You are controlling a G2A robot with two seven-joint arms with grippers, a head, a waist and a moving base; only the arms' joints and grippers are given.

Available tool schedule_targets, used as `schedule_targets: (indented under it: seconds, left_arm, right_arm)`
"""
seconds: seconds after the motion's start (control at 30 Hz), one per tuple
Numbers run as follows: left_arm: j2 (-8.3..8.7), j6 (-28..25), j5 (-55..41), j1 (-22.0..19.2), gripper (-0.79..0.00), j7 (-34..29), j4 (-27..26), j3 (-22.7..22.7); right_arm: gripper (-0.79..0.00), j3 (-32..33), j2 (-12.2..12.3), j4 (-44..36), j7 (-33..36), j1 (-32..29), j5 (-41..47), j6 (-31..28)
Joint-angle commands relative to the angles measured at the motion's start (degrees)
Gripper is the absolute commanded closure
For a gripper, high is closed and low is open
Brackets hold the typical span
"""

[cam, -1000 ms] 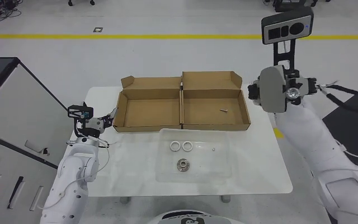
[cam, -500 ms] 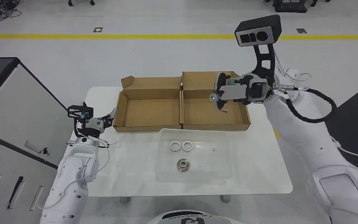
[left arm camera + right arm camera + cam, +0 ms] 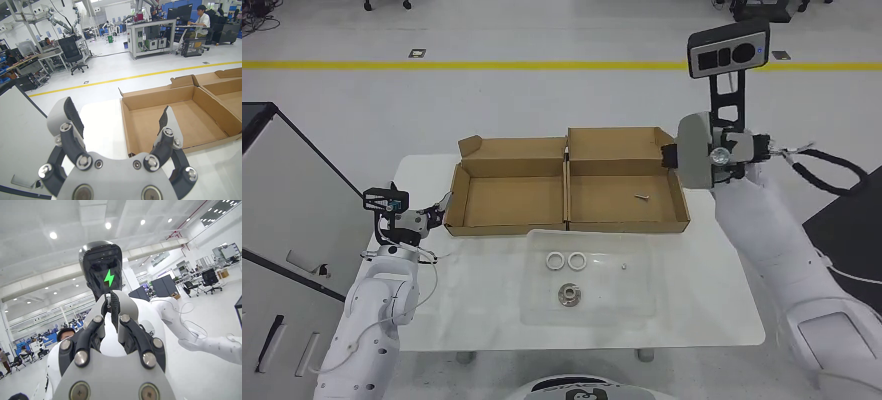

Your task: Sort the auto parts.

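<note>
Small spring-like part (image 3: 108, 303) is pinched near the tips of the right gripper (image 3: 108, 300), jaws nearly closed on it. Its long axis seems to run approx. along the fingers, one end toward the wrist, but it is too small to be sure. That gripper is raised in the air w/ its tips turned up and back toward the robot. In the top view it sits just beside the right wall of the right box (image 3: 602, 205). In that box lies a short pin (image 3: 641, 196), flat, long axis roughly left-right, slightly slanted. The left box (image 3: 507, 200) touches it side by side. In front of the boxes is a clear tray (image 3: 632, 300) w/ two white rings (image 3: 556, 261) next to each other and a flanged metal part (image 3: 567, 294) nearer the robot. The left gripper (image 3: 118, 109) is low over the tabletop (image 3: 712, 300), near the left box's outer wall, jaws wide and holding nothing.
</note>
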Motion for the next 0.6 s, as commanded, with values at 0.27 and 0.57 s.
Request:
schedule_targets:
  seconds: [0.27, 0.57]
  left_arm:
    - [0.00, 0.00, 0.00, 0.00, -0.785, 0.00, 0.00, 0.00]
    - [0.00, 0.00, 0.00, 0.00, -0.785, 0.00, 0.00, 0.00]
  right_arm:
    - [0.000, 2.20, -1.17, 1.88, -0.24, -0.30, -6.72, 0.31]
    - [0.000, 3.61, -1.62, 1.33, -3.70, -0.49, -16.69, 0.34]
